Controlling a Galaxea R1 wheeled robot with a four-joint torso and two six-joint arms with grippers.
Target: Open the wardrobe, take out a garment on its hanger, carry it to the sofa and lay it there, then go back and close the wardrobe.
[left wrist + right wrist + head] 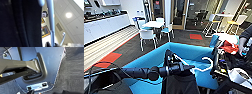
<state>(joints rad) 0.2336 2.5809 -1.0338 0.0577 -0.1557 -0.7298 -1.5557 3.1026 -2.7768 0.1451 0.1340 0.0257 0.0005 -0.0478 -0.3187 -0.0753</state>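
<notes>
The left gripper (177, 67) seems clenched on the white hanger (201, 65), the black garment (180, 83) hanging below it. The blue sofa (149, 60) lies just beyond and beneath, so this is the laying step: lowering calls for care. Past it, dark carpet (134, 48), white chairs (147, 35).
</notes>
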